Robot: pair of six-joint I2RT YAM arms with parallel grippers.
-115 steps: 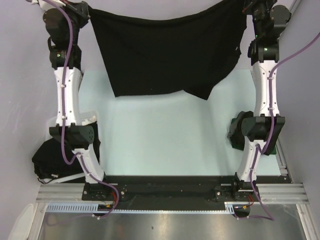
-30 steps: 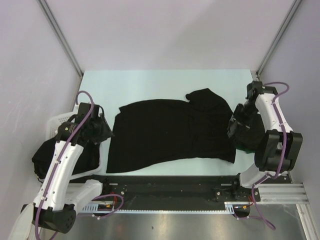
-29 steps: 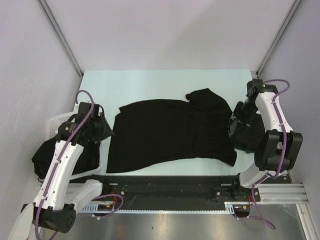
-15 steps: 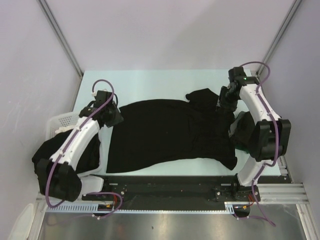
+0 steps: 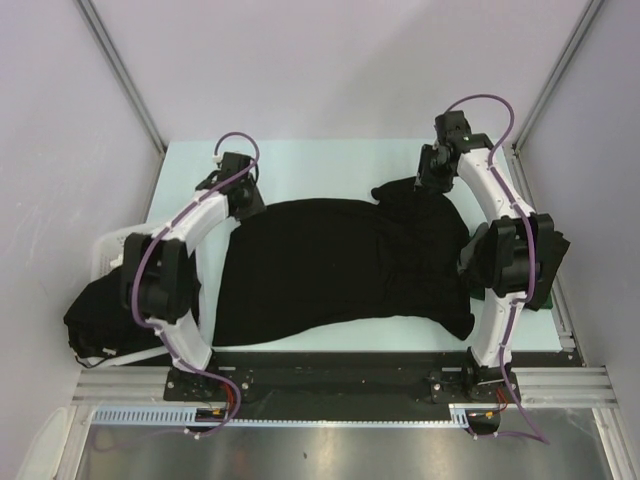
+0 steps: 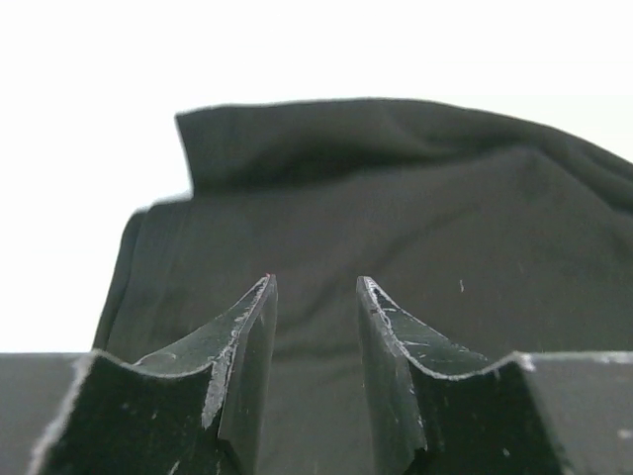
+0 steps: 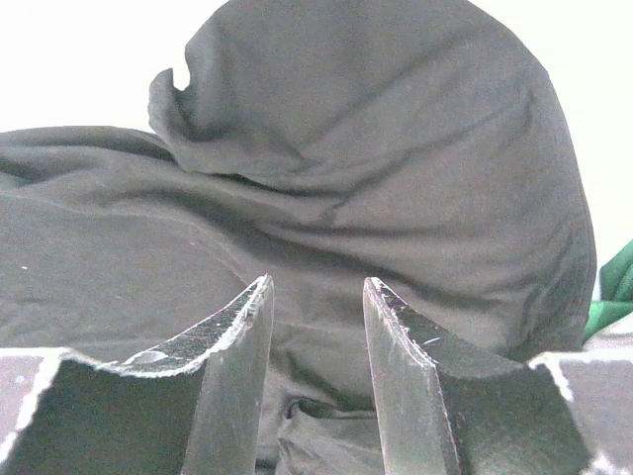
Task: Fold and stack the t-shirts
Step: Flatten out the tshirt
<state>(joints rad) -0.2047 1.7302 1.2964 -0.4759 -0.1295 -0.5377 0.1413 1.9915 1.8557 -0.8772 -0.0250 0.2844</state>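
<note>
Pale green table top (image 5: 320, 160) fills the cell between lilac walls (image 5: 60, 120). One black t-shirt (image 5: 330, 265) lies spread across the middle of the table top, mostly flat, with its near hem running at a slant. Its far right part lies spread out with low, loose creases.

The left gripper (image 5: 245, 200) sits low at the far left corner of the t-shirt. In the left wrist view its fingers (image 6: 247, 327) stand apart, with nothing between them and the cloth just ahead.

The right gripper (image 5: 428, 182) sits at the t-shirt's far right part. In the right wrist view its fingers (image 7: 242, 336) also stand apart and hold nothing. A strip of green cloth (image 7: 615, 292) shows at the right edge.

A white slotted basket (image 5: 108, 248) stands at the table's left side, with a heap of black shirts (image 5: 95, 315) in it.
</note>
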